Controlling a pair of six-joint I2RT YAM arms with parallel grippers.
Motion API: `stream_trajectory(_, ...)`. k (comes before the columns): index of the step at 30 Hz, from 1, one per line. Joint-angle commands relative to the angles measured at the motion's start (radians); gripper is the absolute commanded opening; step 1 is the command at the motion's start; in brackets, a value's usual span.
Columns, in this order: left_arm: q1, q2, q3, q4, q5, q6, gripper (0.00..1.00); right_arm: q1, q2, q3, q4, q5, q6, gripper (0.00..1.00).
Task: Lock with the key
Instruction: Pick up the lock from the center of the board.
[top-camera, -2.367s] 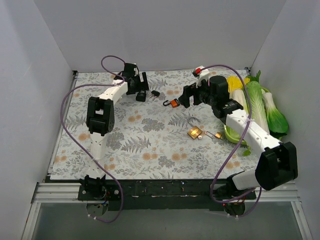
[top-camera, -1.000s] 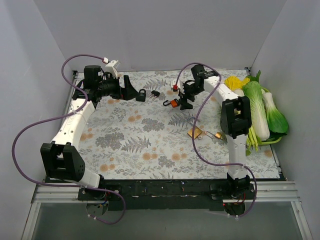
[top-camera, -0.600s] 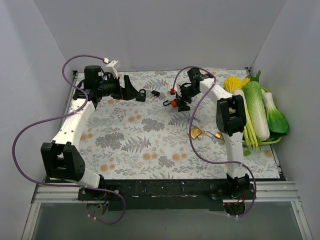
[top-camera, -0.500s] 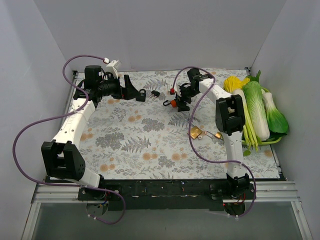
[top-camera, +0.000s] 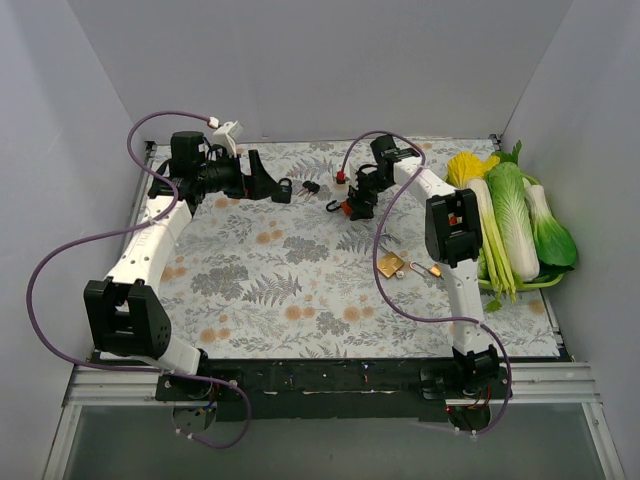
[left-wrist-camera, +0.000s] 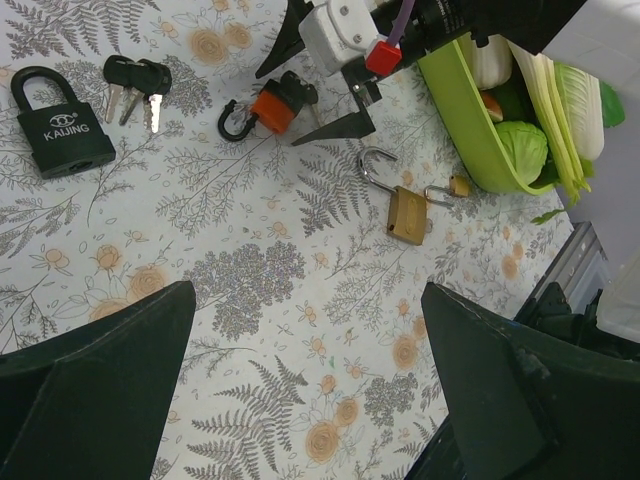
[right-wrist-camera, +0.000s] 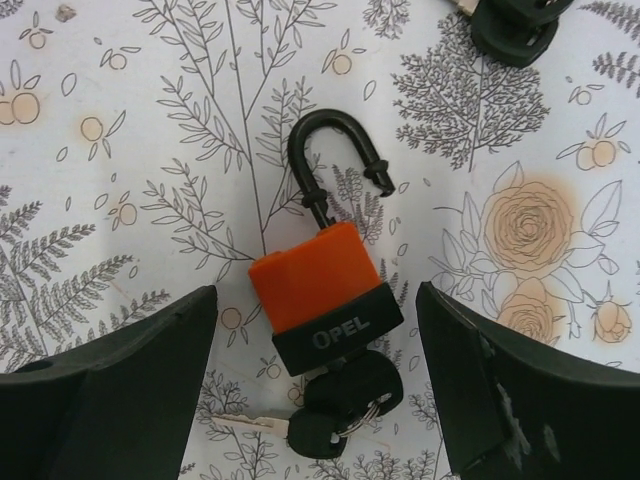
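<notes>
From above, your right gripper (top-camera: 358, 199) hangs over the orange-bodied padlock with a black shackle (top-camera: 347, 207), which lies on the fern-printed tablecloth (top-camera: 300, 290). At this range you cannot read how wide its jaws stand. Your left gripper (top-camera: 258, 180) sits just short of a black padlock (top-camera: 282, 191), which lies ahead of its fingertips and is not touched.

On your left wrist camera the jaws stand wide and hold nothing. The black padlock (left-wrist-camera: 55, 125) lies beyond the left fingertip. A bunch of black-headed keys (left-wrist-camera: 135, 80) lies just beside it. The orange padlock (left-wrist-camera: 272, 108) lies farther out ahead, under the right gripper (left-wrist-camera: 335, 95). A brass padlock with its shackle swung open (left-wrist-camera: 405, 212) lies beyond the right fingertip.

On your right wrist camera the jaws are wide, with bare cloth on each side of the orange padlock (right-wrist-camera: 320, 290). It lies flat, centred between your fingers (right-wrist-camera: 120, 390) and touching neither. Its long axis runs roughly parallel to them, leaning a little. The open shackle (right-wrist-camera: 325, 160) points out past the fingertips, and the black-headed key (right-wrist-camera: 345, 400) in its base points back toward the wrist.
</notes>
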Motion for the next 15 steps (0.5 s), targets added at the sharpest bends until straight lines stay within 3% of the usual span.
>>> stream_trajectory(1,0.005,0.002,0.014,0.014,0.024,0.008,0.98,-0.003,0.004,0.013,-0.094,-0.031,-0.039,0.85)
stream_trajectory(6,0.005,0.008,0.026,0.017,0.036,0.005,0.98,0.000,-0.005,0.019,-0.223,-0.043,-0.071,0.71)
stream_trajectory(11,0.005,0.014,0.020,0.026,0.050,-0.001,0.98,0.014,-0.060,-0.068,-0.263,-0.020,-0.092,0.65)
stream_trajectory(15,0.005,0.021,0.017,0.042,0.065,-0.019,0.98,0.014,-0.110,-0.165,-0.152,0.001,0.019,0.73)
